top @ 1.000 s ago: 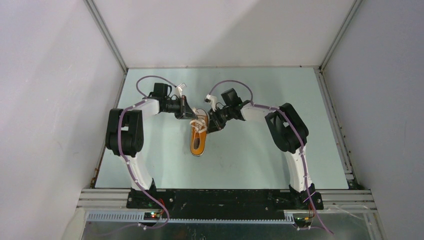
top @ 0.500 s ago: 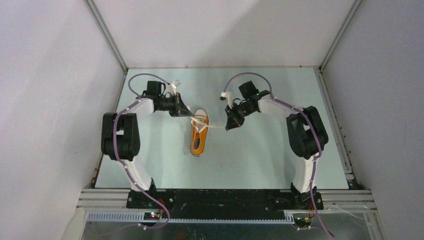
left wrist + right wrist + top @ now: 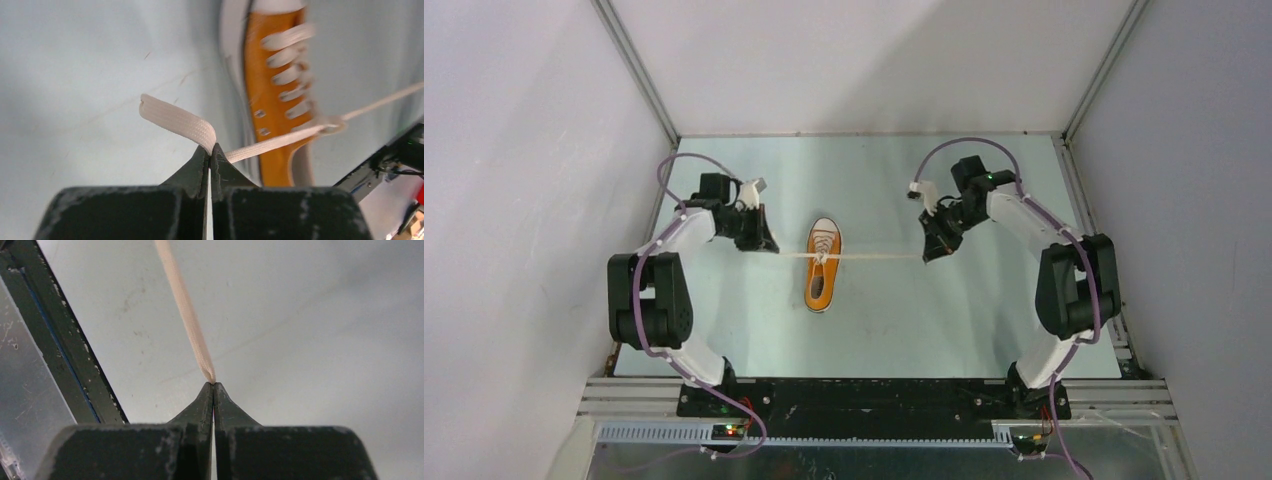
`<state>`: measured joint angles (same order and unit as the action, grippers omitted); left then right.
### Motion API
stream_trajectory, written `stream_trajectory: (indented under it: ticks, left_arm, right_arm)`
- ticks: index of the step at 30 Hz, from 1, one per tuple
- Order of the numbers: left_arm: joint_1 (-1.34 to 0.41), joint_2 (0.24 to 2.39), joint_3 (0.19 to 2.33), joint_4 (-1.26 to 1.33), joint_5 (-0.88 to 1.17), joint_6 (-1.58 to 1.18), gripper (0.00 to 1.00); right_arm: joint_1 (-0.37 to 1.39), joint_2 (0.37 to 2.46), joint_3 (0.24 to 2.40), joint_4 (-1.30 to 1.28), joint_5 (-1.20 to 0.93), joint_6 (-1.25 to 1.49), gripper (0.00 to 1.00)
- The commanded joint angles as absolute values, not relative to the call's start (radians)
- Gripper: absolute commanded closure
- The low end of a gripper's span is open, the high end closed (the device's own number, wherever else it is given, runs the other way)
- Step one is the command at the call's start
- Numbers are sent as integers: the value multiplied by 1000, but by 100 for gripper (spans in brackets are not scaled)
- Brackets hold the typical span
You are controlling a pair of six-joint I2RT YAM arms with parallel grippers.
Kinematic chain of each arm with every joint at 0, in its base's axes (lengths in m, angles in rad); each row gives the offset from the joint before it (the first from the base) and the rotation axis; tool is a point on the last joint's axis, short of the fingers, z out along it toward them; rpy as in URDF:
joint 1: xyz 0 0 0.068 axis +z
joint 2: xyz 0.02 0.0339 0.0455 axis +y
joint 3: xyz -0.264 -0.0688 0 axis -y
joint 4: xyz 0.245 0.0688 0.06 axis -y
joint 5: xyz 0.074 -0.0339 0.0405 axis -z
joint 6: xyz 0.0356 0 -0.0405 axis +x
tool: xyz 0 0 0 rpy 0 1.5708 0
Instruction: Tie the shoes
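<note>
One orange sneaker (image 3: 823, 278) out there, folks! Two white lace ends: left lace (image 3: 792, 255), right lace (image 3: 879, 257). Two claws: left claw (image 3: 767, 247), right claw (image 3: 927, 256).

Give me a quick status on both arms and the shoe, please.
Left fingers shut on one lace end, right fingers on the other. Laces taut either side of the orange sneaker. Nothing in the way.

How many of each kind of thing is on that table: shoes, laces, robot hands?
orange shoe: 1
lace strands pulled out sideways: 2 (left strand, right strand)
robot hands, each pinching a strand: 2 (left hand, right hand)
Total: 5
</note>
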<state>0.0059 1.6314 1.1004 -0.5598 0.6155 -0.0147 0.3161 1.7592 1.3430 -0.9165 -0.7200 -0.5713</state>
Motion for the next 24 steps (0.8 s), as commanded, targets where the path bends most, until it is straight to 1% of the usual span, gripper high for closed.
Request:
stream_trajectory:
  ticks: [1, 5, 10, 11, 13, 15, 16, 18, 19, 20, 21, 22, 23, 24]
  left_arm:
    - [48, 1556, 1060, -603, 374, 40, 100]
    - [64, 1574, 1065, -614, 238, 67, 100]
    - [78, 1600, 1084, -630, 203, 68, 100]
    - [79, 1605, 1089, -630, 204, 66, 100]
    - [79, 1609, 1098, -627, 233, 64, 100]
    - [78, 1621, 1114, -629, 356, 65, 100]
    - [76, 1627, 1119, -637, 463, 59, 100]
    - [60, 1643, 1125, -631, 601, 41, 100]
    - [34, 1647, 1121, -618, 626, 36, 100]
    - [22, 1648, 1120, -611, 650, 30, 100]
    - [-19, 1654, 1123, -601, 656, 27, 100]
    - [-35, 1659, 1126, -597, 677, 18, 100]
    - [-57, 1675, 1136, -582, 698, 13, 100]
    - [-65, 1697, 1140, -574, 740, -17, 100]
  right_arm:
    - [258, 1696, 1304, -982, -624, -586, 100]
    - [174, 1709, 1267, -944, -561, -570, 100]
    - [25, 1737, 1259, -887, -508, -537, 100]
    - [17, 1744, 1259, -882, -502, -542, 100]
    - [-16, 1749, 1259, -886, -487, -560, 100]
    - [-15, 1741, 1264, -900, -530, -573, 100]
    - [-10, 1728, 1270, -905, -594, -577, 100]
    - [41, 1694, 1276, -917, -709, -616, 100]
    - [104, 1681, 1275, -915, -733, -661, 93]
    - [138, 1658, 1272, -903, -762, -681, 89]
    - [204, 1648, 1264, -860, -770, -700, 80]
    - [236, 1641, 1263, -828, -782, -687, 76]
    - [293, 1643, 1261, -750, -787, -666, 67]
    - [319, 1662, 1263, -697, -791, -594, 64]
